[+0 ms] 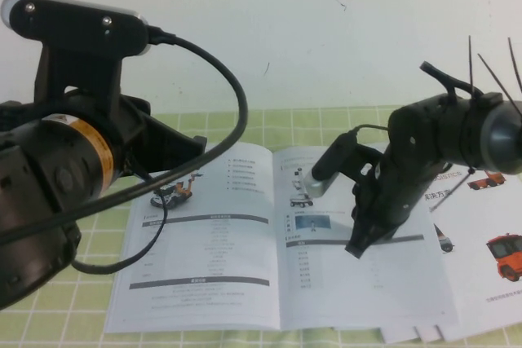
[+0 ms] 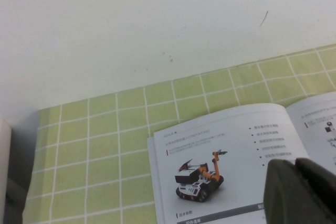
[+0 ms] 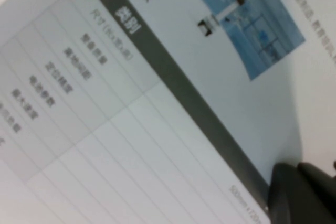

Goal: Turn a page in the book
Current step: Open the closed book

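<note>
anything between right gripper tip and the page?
Nothing visible. In the high view the right gripper hangs over the page of the open book; contact unclear. Left gripper hovers over the left leaf.

**Layout of book, loose sheets and both grippers on the table**

The book lies open and flat on the table, spine running away from the robot. Its left leaf lies left of the spine; the page lies right of it. Loose sheets lie to the right of the book, partly tucked under the page's right edge. The left gripper hangs above the left leaf's far part, near its left edge. The right gripper stands over the page's middle, fingertips down close to the paper. A wall rises behind the table.
</note>
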`<state>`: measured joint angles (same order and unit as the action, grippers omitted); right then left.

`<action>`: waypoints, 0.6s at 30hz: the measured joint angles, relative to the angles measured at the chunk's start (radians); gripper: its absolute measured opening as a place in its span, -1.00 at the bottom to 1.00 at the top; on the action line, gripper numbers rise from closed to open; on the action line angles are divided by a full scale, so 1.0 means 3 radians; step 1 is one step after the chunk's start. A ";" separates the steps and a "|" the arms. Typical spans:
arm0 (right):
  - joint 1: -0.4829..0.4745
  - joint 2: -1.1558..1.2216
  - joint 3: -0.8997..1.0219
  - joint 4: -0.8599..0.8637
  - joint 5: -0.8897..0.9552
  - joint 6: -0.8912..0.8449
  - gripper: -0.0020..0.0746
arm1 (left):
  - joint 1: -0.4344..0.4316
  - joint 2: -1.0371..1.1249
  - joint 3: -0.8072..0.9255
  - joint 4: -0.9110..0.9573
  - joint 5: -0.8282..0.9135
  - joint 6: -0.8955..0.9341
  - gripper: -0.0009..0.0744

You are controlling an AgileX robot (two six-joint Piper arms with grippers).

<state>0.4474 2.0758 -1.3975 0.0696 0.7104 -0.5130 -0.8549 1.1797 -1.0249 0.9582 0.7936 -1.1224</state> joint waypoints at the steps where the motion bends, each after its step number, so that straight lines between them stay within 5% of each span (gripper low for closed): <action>1: 0.0000 -0.0044 0.0069 0.0018 -0.0018 0.0014 -0.95 | 0.0000 0.0000 0.0000 0.0001 0.0000 0.0000 -0.99; 18: 0.0000 -0.0925 0.1346 -0.0408 -0.0368 0.0727 -0.95 | 0.0000 -0.0378 0.0000 -0.0104 0.0008 0.0007 -0.99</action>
<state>0.4474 1.7984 -0.9937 -0.0529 0.6000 -0.2950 -0.8549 1.0664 -1.0249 0.9269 0.7959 -1.1202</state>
